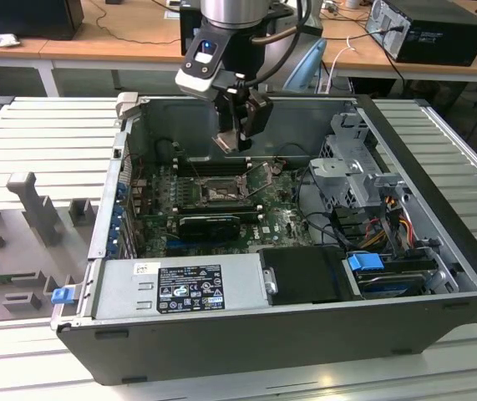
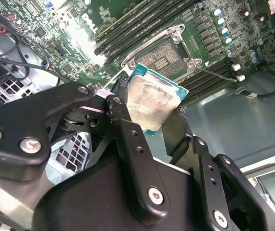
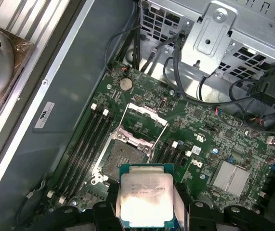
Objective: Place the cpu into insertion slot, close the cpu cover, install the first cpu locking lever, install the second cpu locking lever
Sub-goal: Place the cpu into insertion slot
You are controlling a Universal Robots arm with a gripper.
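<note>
Gripper [image 1: 235, 138] clamped on the cpu [image 3: 146, 195] over the insertion slot [image 3: 123, 158] — cpu cover [image 3: 147, 115] tipped open, memory slots [image 3: 86, 139] either side, cables [image 3: 175, 60] nearby — chip's rear edge hidden btw fingers [image 2: 127, 137].

None of the print reads clearly to me. A printed label [image 1: 190, 290] sits on the power supply [image 1: 242, 284], a small sticker [image 3: 44, 115] on the case wall [image 3: 74, 86], faint type on the cpu [image 3: 147, 192] I hold.

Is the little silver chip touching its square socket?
Apart. In the exterior view the cpu, held by the pincer, hangs well above the insertion slot, with open space between them.
</note>
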